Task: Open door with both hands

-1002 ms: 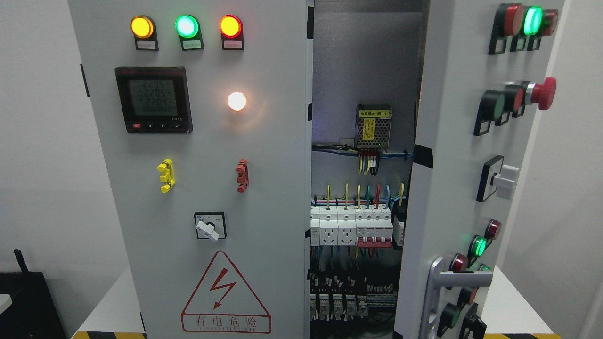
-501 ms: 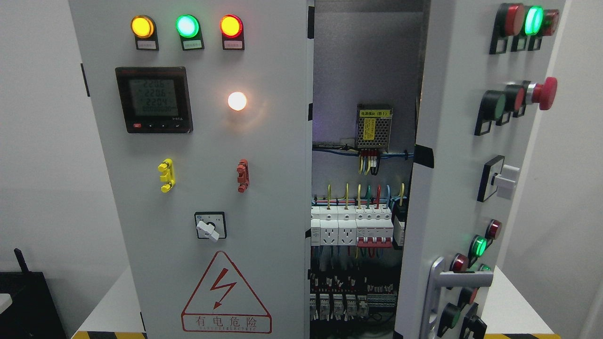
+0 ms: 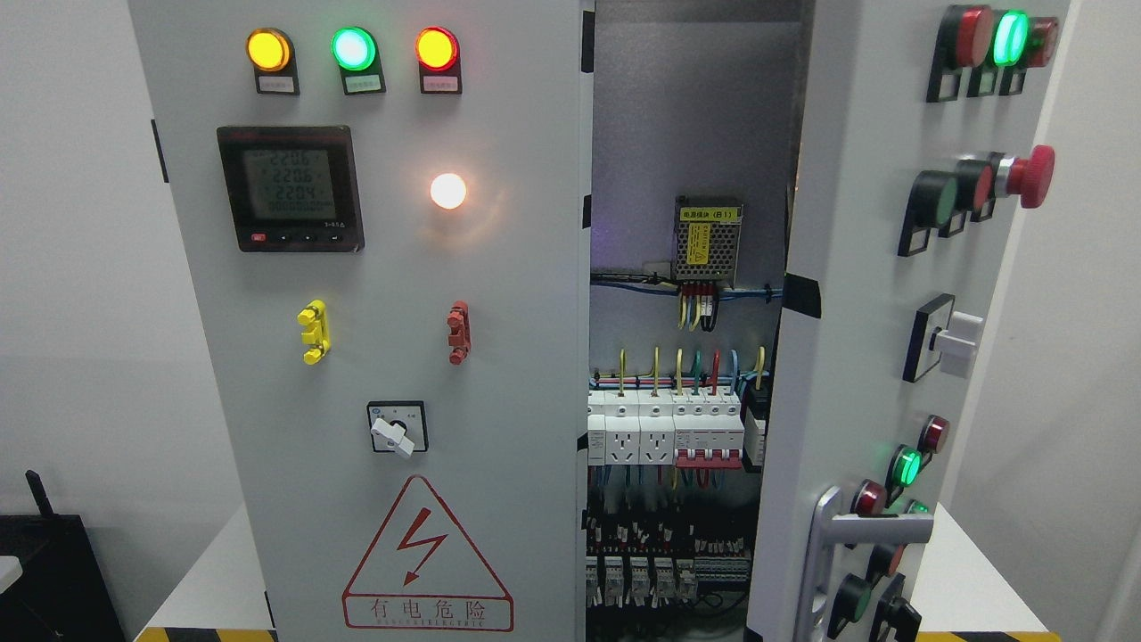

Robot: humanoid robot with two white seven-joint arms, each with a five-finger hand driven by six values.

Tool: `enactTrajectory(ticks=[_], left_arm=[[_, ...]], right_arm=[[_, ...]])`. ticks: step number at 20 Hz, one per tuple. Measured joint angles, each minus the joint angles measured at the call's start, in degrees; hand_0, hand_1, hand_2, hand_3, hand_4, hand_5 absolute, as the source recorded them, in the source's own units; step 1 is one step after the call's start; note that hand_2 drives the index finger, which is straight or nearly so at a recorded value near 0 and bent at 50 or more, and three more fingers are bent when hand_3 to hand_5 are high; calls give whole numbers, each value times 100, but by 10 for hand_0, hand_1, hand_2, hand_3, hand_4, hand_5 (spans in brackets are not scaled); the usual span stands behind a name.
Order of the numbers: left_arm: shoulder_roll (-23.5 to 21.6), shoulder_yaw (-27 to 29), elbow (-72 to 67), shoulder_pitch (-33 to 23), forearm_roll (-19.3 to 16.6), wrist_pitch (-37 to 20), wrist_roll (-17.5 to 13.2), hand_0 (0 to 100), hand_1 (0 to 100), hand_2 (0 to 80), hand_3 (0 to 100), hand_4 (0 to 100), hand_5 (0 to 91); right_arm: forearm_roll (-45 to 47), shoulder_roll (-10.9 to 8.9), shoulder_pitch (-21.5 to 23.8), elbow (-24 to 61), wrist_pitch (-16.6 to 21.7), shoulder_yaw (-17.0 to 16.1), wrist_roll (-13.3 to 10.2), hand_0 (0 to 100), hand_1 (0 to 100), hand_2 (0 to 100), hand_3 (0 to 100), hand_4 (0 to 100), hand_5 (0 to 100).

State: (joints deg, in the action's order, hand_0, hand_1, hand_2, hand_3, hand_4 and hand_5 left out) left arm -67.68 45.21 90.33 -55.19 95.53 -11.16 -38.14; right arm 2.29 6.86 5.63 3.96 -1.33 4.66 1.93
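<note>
A grey electrical cabinet fills the head view. Its right door (image 3: 856,294) stands swung open toward me, with a silver lever handle (image 3: 838,535) at its lower edge and several lamps and buttons on its face. The left door (image 3: 401,267) is shut, with three lit lamps, a meter (image 3: 291,188) and a rotary switch (image 3: 398,432). Between the doors the inside (image 3: 682,357) shows a power supply, coloured wires and rows of breakers. Neither of my hands or arms is in view.
The cabinet stands on a white table (image 3: 209,580) with yellow-black hazard tape along its front edge. A black object (image 3: 53,580) sits at the lower left. A red mushroom stop button (image 3: 1032,176) sticks out from the open door. White walls lie on both sides.
</note>
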Motion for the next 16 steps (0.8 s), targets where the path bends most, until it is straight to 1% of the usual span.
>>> enactTrajectory(ticks=[4,6,7,9,11,16], left_arm=[[-342,140,244,30,58,65,-81,120,389,0,0,0,0],[-474,78,336,253,55,77,-100,120,389,0,0,0,0],[-536,-22,379,470,45,81,-105,120,389,0,0,0,0],[-642,-352,449,1051,2,84,-111,120,389,0,0,0,0],[-752,-828,515,1801,-103,85,-114,120,389,0,0,0,0],[-996,-2181,683,3590,-287,92,-116,120,389,0,0,0,0]], right_arm=[[0,0,0,0,0,1,0,120,389,0,0,0,0],[0,0,-1,0,0,1,0,120,389,0,0,0,0],[0,0,-1,0,0,1,0,120,389,0,0,0,0],[0,0,-1,0,0,1,0,120,389,0,0,0,0],[0,0,-1,0,0,1,0,120,389,0,0,0,0],[0,0,-1,0,1,1,0,120,389,0,0,0,0]])
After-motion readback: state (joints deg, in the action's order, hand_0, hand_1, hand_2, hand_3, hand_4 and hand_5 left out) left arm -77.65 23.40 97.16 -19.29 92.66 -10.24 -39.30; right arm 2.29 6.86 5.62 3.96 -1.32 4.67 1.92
